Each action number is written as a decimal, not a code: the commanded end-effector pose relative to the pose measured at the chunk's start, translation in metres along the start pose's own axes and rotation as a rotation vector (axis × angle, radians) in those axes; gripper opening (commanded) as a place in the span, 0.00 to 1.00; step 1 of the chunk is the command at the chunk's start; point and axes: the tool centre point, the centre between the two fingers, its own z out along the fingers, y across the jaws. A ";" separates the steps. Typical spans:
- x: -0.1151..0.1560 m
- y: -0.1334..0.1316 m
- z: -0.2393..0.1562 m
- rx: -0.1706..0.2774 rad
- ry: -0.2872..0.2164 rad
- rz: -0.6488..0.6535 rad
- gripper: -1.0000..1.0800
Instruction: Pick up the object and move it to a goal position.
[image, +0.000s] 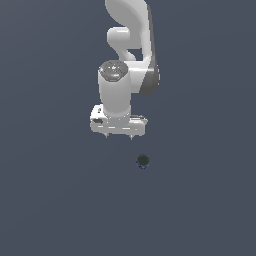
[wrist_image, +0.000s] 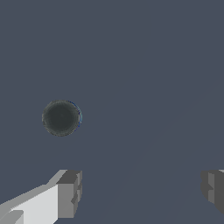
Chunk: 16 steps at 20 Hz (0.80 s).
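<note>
The object (image: 143, 161) is a tiny can with a near-black round top and a faint bluish edge, standing on the flat dark grey surface. In the exterior view it sits below the white gripper (image: 119, 136) and a little toward that view's right, apart from it. The wrist view shows the same object (wrist_image: 61, 117) as a dark disc beyond the fingertips (wrist_image: 70, 192), not between them. The gripper (wrist_image: 140, 190) is open, its two grey fingers spread wide with nothing held.
The white Panda arm (image: 127, 45) rises behind the gripper toward the top of the exterior view. Around it lies only a uniform dark grey-blue surface (image: 50, 200), with no other objects or edges in sight.
</note>
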 end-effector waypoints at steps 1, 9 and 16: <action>0.000 0.000 0.000 0.000 0.000 0.000 0.96; 0.000 -0.005 0.004 -0.020 -0.009 -0.061 0.96; 0.000 -0.005 0.004 -0.022 -0.009 -0.068 0.96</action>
